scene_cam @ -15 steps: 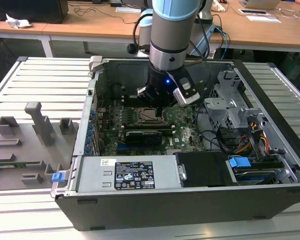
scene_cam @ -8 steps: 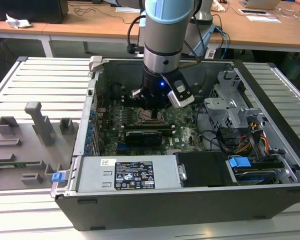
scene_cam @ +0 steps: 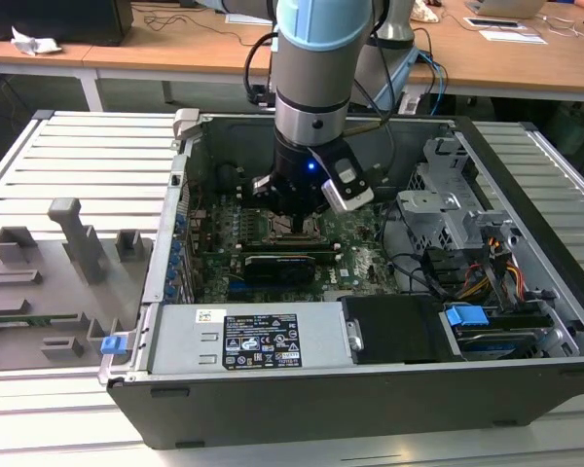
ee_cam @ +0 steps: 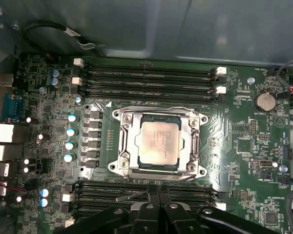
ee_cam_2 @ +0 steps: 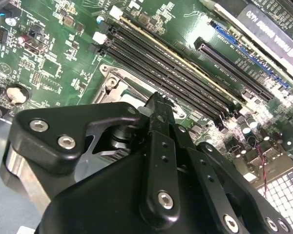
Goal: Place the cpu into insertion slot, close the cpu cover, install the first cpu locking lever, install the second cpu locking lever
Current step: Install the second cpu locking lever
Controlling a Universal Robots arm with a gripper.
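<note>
In the first wrist view the cpu, a silvery-beige square, lies flat in the insertion slot. The silver cpu cover lies down around it as a frame. Thin metal levers run along the cover's edges; I cannot tell whether they are latched. My gripper hangs just off the socket's edge over the memory slots. Its two black fingers are shut together with nothing between them. In the exterior view the gripper hovers right above the socket. In the second wrist view one finger points at the socket corner.
Rows of black memory slots flank the socket on both sides. A long black card lies nearer the case front. Case walls, a drive cage and loose cables crowd the exterior view's right. A grey fixture plate lies outside the case.
</note>
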